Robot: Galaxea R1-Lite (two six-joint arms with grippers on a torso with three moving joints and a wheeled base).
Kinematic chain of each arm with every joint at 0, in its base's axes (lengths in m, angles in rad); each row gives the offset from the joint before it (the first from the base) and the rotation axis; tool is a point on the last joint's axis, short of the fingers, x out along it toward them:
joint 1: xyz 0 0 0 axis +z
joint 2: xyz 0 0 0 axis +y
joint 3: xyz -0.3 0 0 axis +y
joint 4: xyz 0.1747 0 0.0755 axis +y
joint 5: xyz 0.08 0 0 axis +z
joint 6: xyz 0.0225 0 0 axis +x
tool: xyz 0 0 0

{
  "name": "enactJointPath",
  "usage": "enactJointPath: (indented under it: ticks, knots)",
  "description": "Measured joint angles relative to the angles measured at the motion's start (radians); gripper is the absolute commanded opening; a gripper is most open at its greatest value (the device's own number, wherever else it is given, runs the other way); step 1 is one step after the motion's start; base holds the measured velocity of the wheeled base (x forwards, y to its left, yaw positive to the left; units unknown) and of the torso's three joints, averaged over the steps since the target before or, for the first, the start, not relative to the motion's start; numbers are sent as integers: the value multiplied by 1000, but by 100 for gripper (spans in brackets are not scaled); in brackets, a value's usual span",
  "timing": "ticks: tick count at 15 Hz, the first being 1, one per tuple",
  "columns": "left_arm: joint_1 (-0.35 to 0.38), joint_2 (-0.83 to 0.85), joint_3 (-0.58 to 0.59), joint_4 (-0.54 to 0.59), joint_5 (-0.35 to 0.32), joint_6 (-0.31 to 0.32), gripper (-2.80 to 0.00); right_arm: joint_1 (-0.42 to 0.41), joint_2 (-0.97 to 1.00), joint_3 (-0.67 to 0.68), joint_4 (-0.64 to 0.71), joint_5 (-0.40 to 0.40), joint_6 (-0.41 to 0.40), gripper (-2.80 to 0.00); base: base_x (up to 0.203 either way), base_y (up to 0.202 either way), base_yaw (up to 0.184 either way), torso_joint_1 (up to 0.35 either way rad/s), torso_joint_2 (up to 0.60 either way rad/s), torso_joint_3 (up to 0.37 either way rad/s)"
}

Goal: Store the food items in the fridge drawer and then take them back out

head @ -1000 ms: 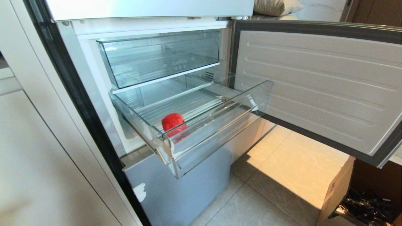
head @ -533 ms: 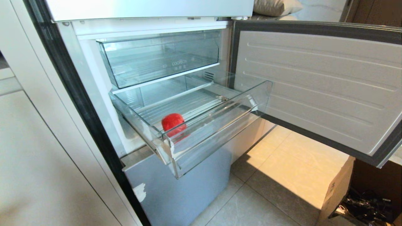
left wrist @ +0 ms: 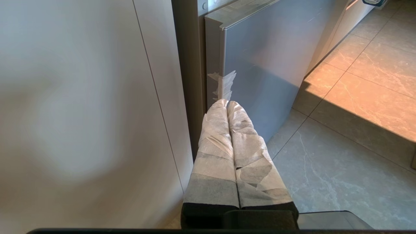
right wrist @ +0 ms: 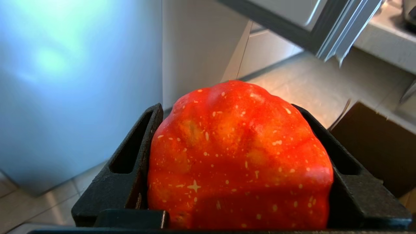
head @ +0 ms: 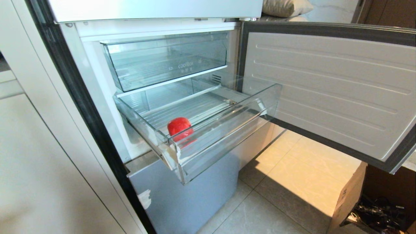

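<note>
The fridge drawer (head: 227, 112) is pulled out below the coolBox bin, and one dull red fruit (head: 179, 128) lies in its front left corner. An orange-red fruit (right wrist: 240, 162) with pale specks fills the right wrist view, with my right gripper (right wrist: 227, 109) shut on it, one black finger on each side, low beside the fridge's lower door and above the floor. My left gripper (left wrist: 227, 103) is shut and holds nothing; its wrapped fingers point at the lower fridge door (left wrist: 260, 58). Neither arm shows in the head view.
The fridge door (head: 325, 87) stands wide open to the right. The clear coolBox bin (head: 169, 61) sits above the drawer. A cardboard box (head: 347, 198) stands on the tiled floor at the lower right, with a white cabinet panel (head: 39, 162) to the left.
</note>
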Motion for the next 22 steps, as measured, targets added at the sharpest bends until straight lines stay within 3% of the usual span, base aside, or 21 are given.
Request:
enactJointPath:
  ticks: [5, 11, 15, 17, 22]
  knots:
    - [0, 0, 0, 0, 0, 0, -280, 1, -14, 3, 3, -4, 14, -280, 0, 1, 13, 0, 0, 1]
    - [0, 0, 0, 0, 0, 0, -280, 2, -14, 3, 5, -7, 23, -280, 0, -8, 168, 2, 4, 3]
    - [0, 0, 0, 0, 0, 0, -280, 2, -14, 3, 1, -29, 123, -280, 1, -7, 170, 3, 2, 1]
    - [0, 0, 0, 0, 0, 0, -280, 2, -14, 3, -1, -26, 123, -280, 5, -7, 110, 0, 2, 3]
    - [1, 0, 0, 0, 0, 0, -280, 0, 117, -107, -152, -48, 105, -280, 0, 0, 0, 0, 0, 0]
